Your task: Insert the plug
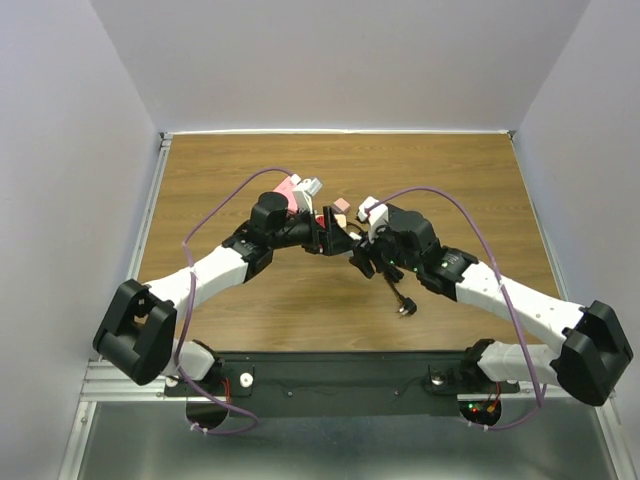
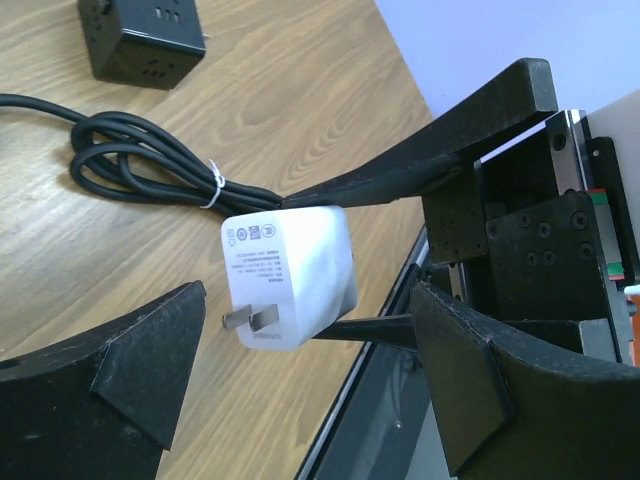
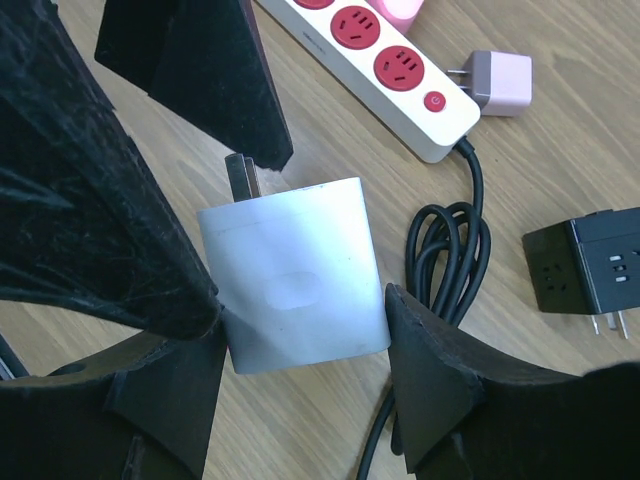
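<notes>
A white plug adapter [image 3: 295,275] with two flat prongs is held above the table. My right gripper [image 3: 300,305] is shut on its sides, prongs pointing away from the wrist. In the left wrist view the plug [image 2: 290,278] hangs between the wide-apart fingers of my left gripper [image 2: 305,310], which is open and does not touch it. A white power strip [image 3: 385,60] with red sockets lies just beyond the plug. In the top view both grippers, left [image 1: 328,235] and right [image 1: 358,258], meet at the table's middle, hiding the plug.
A pink adapter [image 3: 500,80] lies by the strip's switch end. The strip's black cable lies coiled [image 3: 450,245] beside the plug. A black socket cube [image 3: 590,270] sits to the right; it also shows in the left wrist view [image 2: 140,40].
</notes>
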### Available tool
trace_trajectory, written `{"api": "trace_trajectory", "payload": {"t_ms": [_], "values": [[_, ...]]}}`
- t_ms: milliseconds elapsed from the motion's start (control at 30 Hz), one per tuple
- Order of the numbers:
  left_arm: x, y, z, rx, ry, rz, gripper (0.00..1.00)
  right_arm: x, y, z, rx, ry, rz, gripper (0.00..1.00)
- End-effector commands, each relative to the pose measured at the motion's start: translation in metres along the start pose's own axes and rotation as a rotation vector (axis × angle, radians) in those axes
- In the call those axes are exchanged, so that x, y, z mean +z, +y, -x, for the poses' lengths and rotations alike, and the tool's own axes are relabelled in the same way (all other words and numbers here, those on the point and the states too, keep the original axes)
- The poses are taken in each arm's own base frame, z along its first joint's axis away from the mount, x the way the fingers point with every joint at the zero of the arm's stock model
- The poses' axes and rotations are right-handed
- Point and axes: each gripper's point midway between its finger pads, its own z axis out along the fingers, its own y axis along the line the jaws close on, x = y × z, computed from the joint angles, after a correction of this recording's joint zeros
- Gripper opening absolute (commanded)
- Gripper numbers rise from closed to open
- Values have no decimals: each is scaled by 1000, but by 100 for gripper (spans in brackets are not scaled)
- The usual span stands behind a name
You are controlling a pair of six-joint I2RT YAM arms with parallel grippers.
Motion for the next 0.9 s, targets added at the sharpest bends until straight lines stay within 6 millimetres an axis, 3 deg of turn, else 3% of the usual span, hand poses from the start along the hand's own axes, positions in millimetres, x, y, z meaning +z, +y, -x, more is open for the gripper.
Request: {"api": "trace_trajectory", "payload": {"t_ms": [0,133,233,333,433,467,500,533,600,633,700,767,867], "values": [[2,-21,3,14,7,-107,94,-14,0,50,-54,-158,-23,0],[6,-25,-2,-2,28,-147,93,-18,3,54,-61,-186,-21,0],[9,-32,-6,-9,47,-183,84,-24,4,56,-63,-202,-24,0],[9,-39,-7,-11,53,-227,49,-25,4,62,-68,-230,-23,0],[9,-46,-7,-21,57,-269,27,-24,5,60,-68,-224,-18,3],[10,-45,-8,-29,64,-275,9,-24,5,59,-65,-223,-19,5],[10,-47,-11,-30,72,-288,0,-23,4,58,-63,-219,-23,9],[9,-49,-11,-34,72,-306,0,-23,3,56,-60,-215,-29,29],[7,-53,-11,-33,68,-327,0,-22,2,54,-44,-210,-38,55],[4,-56,-6,-21,46,-344,0,-23,-1,53,-35,-209,-55,75],[-2,-60,9,6,-5,-344,0,-24,-3,49,-4,-206,-71,87],[-11,-50,31,24,-78,-308,0,-29,-7,49,15,-220,-100,98],[-35,-37,64,48,-190,-259,0,-36,-8,46,43,-233,-112,100]]}}
